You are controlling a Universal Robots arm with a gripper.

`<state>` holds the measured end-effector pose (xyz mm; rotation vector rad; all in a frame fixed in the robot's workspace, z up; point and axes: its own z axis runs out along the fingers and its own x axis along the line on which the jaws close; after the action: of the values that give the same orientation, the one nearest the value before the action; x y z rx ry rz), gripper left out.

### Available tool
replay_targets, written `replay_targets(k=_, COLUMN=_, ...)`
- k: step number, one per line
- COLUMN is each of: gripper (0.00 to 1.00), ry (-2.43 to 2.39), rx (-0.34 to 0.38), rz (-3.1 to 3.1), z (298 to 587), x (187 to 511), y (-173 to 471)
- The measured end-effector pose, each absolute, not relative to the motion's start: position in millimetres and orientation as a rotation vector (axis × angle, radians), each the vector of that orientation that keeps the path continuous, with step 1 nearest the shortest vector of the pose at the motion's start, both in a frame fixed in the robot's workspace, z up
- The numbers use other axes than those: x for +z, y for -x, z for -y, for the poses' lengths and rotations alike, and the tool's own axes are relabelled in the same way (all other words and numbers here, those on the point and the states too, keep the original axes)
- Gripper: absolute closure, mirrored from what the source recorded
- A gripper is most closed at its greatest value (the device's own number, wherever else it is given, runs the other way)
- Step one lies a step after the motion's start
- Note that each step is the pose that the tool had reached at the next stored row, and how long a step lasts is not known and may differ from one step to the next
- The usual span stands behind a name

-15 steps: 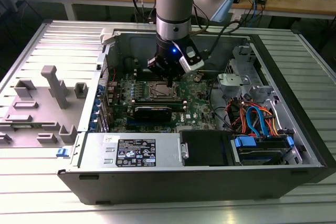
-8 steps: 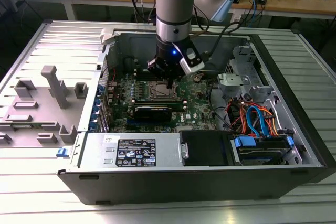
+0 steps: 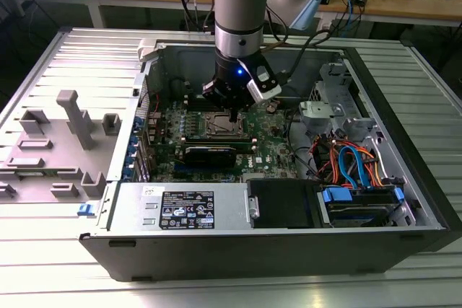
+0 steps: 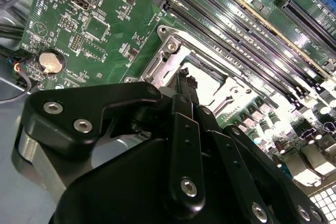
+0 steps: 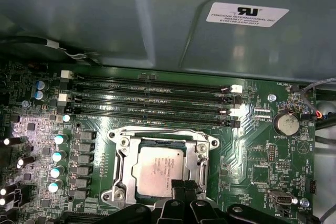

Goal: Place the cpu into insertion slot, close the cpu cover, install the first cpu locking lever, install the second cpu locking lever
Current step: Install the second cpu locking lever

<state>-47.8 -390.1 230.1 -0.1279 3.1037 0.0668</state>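
The cpu (image 5: 157,170) lies flat in the insertion slot (image 5: 122,167), silver-grey top facing up. The cpu cover (image 5: 202,163) is closed over it, the silvery frame surrounding the chip so that the metal top shows through the central window. In the second wrist view the same frame (image 4: 169,69) appears beside the black finger linkages.

The hand (image 5: 181,188) is positioned at one edge of the socket. Its black fingertips (image 5: 184,184) are drawn close together, with no visible gap between them, and they reach the frame edge next to the chip. Whether they actually contact the metal cannot be told. No object is seen held between them. In the exterior view the hand (image 3: 232,115) hangs directly above the socket area (image 3: 216,126).

The socket sits on the green motherboard (image 5: 262,156), parallel to four long black memory slots (image 5: 152,100). A round coin battery (image 5: 287,124) lies on the board, well apart from the socket. The board is mounted in an open computer case (image 3: 130,243) resting on the bench (image 3: 65,55).
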Motion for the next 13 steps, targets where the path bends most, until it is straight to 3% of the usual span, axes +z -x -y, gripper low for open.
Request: replay_targets(k=13, gripper=0.89, ry=0.128, rx=0.066, rz=-3.104, z=390.1, x=234.2, y=47.8)
